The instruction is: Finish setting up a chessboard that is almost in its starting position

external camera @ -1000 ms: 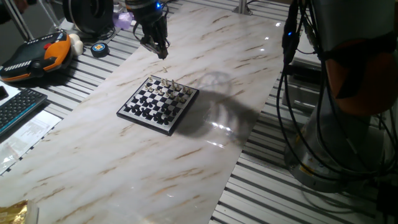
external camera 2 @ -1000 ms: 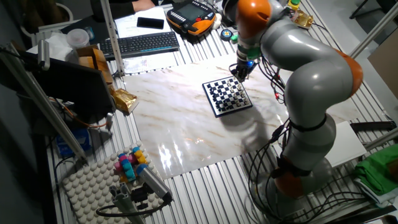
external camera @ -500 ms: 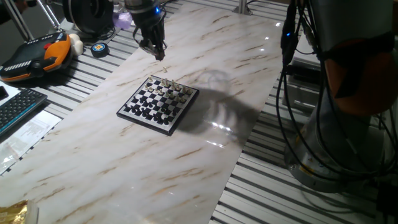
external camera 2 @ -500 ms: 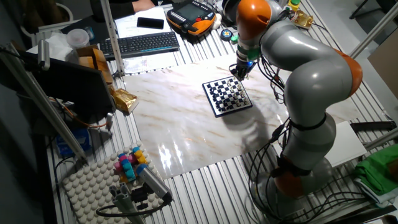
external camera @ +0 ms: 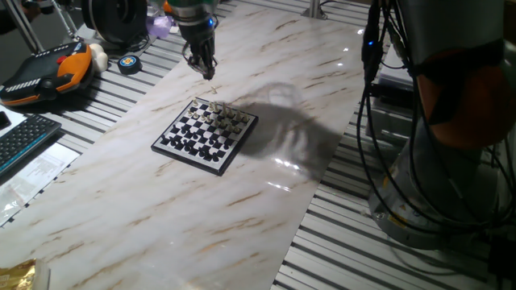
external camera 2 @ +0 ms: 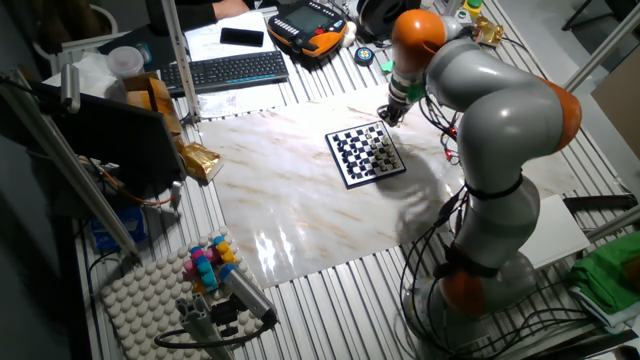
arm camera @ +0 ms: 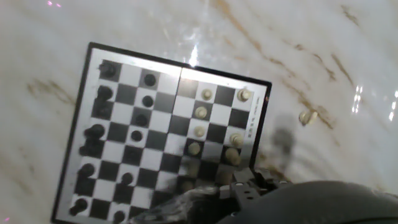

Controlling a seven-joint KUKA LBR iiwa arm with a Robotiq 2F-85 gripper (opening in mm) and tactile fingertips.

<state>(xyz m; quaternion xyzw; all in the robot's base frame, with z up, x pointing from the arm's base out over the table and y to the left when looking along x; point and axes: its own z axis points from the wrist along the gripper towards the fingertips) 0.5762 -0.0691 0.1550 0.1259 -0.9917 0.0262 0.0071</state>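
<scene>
The chessboard (external camera: 205, 134) lies on the marble slab, a small black-and-white board with tiny pieces; it also shows in the other fixed view (external camera 2: 365, 153). In the hand view the chessboard (arm camera: 165, 134) has dark pieces on its left side and pale pieces on its right. One pale piece (arm camera: 306, 116) lies on the marble just off the board's right rim. My gripper (external camera: 201, 68) hangs above the slab beyond the board's far edge, also in the other fixed view (external camera 2: 388, 113). Its fingers (arm camera: 249, 190) are a dark blur at the bottom of the hand view, so their gap does not show.
A black keyboard (external camera 2: 225, 70) and an orange teach pendant (external camera: 48, 68) lie past the slab's edge, with a tape roll (external camera: 129, 63) beside them. Cables (external camera: 379, 121) hang by the arm's base. A pegboard with coloured blocks (external camera 2: 200, 270) sits at the near corner.
The gripper has shifted slightly left above the board's far edge, and the arm's upper joints have swung to the right. The board has not moved.
</scene>
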